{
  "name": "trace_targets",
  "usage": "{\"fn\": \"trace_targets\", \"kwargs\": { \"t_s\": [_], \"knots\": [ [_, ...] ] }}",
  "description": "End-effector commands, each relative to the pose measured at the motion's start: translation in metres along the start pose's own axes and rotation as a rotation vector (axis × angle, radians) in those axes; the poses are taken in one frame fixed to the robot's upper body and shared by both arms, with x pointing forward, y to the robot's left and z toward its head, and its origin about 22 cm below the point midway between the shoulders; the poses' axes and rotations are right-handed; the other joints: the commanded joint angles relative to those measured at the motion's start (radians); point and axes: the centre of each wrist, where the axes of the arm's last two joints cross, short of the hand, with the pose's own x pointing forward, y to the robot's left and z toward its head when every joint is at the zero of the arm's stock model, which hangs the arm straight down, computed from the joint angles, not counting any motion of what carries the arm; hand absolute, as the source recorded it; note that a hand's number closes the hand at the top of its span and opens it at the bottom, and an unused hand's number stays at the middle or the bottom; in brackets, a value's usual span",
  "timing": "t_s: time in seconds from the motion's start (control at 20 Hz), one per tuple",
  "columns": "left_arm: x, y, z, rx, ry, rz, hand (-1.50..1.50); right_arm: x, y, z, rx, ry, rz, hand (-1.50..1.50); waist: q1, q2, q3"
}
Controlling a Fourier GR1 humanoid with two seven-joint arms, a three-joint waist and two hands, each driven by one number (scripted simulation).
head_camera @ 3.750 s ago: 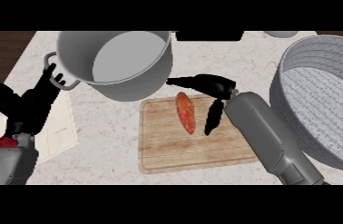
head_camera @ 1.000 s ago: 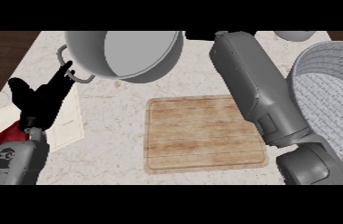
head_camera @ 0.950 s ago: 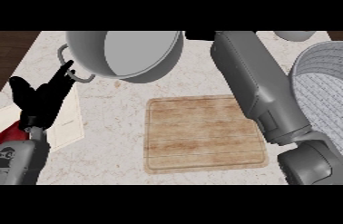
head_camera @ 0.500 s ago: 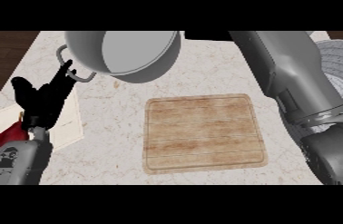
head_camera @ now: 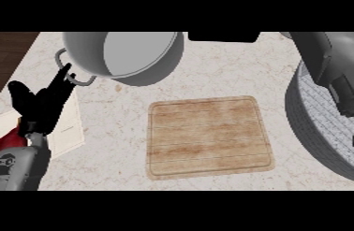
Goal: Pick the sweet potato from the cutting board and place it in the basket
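Pale speckled stone worktop (head_camera: 207, 75), a strip of dark wood floor at the upper left corner. Sweet potato: not visible anywhere; the board (head_camera: 209, 136) lies bare at centre, so the potato is judged to be either carried in the right hand beyond the frame or already in the basket (head_camera: 319, 132), whose visible portion shows none. Handling, as a judgement: a stiff, fairly dense tuber with dry skin, tapered at both ends, not fragile; best taken across its thick middle, where it will not roll out of the fingers. Basket: grey, woven-looking floor, cut off by the right edge, only its left part showing just beside the board. Right forearm (head_camera: 325, 57): grey, crossing above the basket at upper right; the right hand itself is out of view, so its grip cannot be told. Pot (head_camera: 128, 52): grey, with a side handle, beyond the board at upper left, its top cut off. Left hand (head_camera: 45, 101): black, at the left edge, fingers holding the pot's side handle. Pale flat panel (head_camera: 66, 127) under it; small red object (head_camera: 10, 139) at far left, unidentifiable. Dark object (head_camera: 224, 36) at top, cut off.
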Motion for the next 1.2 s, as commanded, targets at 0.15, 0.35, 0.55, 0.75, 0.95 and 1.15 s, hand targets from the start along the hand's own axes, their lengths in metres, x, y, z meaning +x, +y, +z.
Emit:
{"fn": "trace_targets", "kwargs": {
  "t_s": [0.15,0.35,0.55,0.75,0.95,1.15],
  "knots": [
    [-0.008,0.005,0.002,0.009,0.025,0.009,0.0,-0.026,0.01,-0.029,-0.072,0.239,0.107,1.5,-0.029,-0.009,0.0],
    [-0.011,-0.006,0.006,0.019,0.016,0.009,0.0,-0.039,0.014,-0.042,-0.079,0.276,0.13,1.5,-0.03,-0.01,0.0],
    [-0.016,0.0,0.01,0.028,0.042,0.013,0.0,-0.065,0.035,-0.032,-0.062,0.26,0.151,1.5,-0.052,-0.019,0.001],
    [-0.006,0.012,0.01,0.023,0.044,-0.003,0.0,-0.08,0.041,-0.035,-0.058,0.284,0.093,1.5,-0.052,-0.021,0.001],
    [-0.021,0.006,0.012,0.049,0.047,0.012,0.0,-0.11,0.061,-0.02,-0.042,0.279,0.084,1.5,-0.072,-0.026,0.001],
    [-0.012,0.016,0.012,0.049,0.042,0.017,0.0,-0.154,0.051,-0.081,-0.226,0.358,0.096,1.5,-0.076,-0.019,0.0]
  ]
}}
